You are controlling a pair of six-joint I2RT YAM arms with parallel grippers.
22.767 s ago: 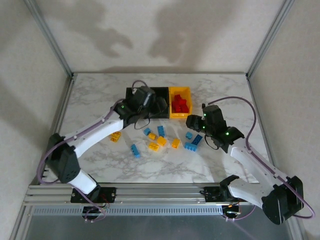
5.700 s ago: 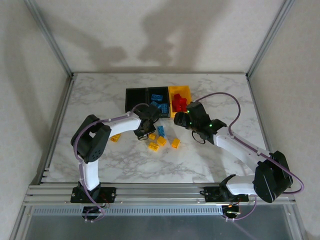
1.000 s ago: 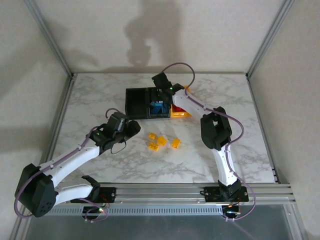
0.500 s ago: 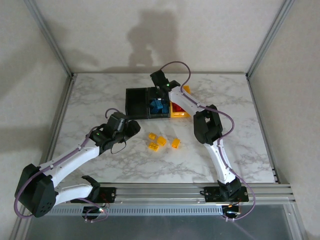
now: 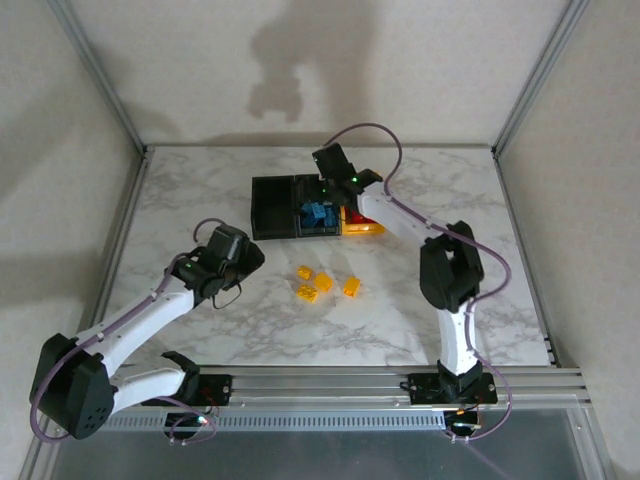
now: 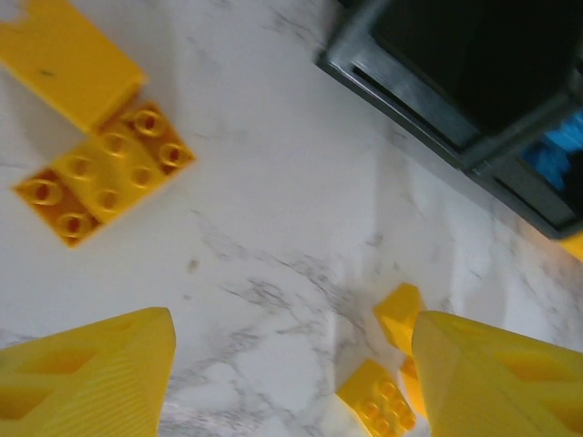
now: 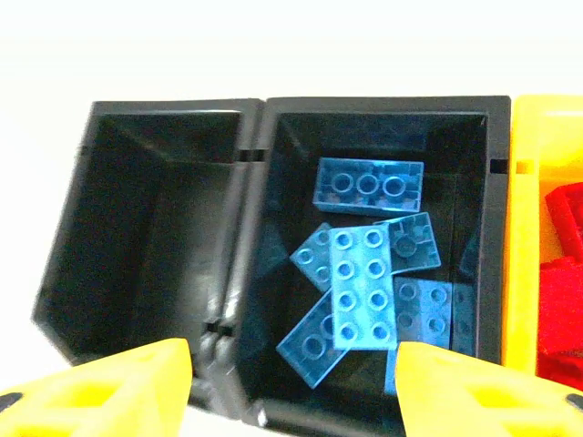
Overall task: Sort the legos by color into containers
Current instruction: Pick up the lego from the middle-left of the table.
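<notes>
Right fingers (image 7: 109, 387) stood apart above the middle black bin (image 7: 378, 105), upper centre of the top view. Blue legos (image 7: 364, 282) lay heaped inside it, red legos (image 7: 560, 300) in the yellow bin (image 7: 528, 228) on its right, a second black bin (image 7: 137, 228) on its left. Left fingers (image 6: 91, 364) also apart, low over the bench (image 6: 273, 228) left of centre. Yellow legos (image 5: 322, 283) lay loose near mid-frame, with one wide yellow brick (image 6: 105, 173) at the wrist view's upper left.

The end effector (image 6: 291, 364) holds its two yellow fingers (image 6: 91, 373) apart over the bare marble surface (image 6: 273, 228). At the upper left a studded yellow brick (image 6: 105, 177) touches a second yellow brick (image 6: 68, 55). Three small yellow bricks (image 6: 375, 405) lie just beside the right finger. At the upper right stands a black bin (image 6: 401, 82); beside it, blue bricks (image 6: 560, 150) show in another bin (image 6: 524, 196).
</notes>
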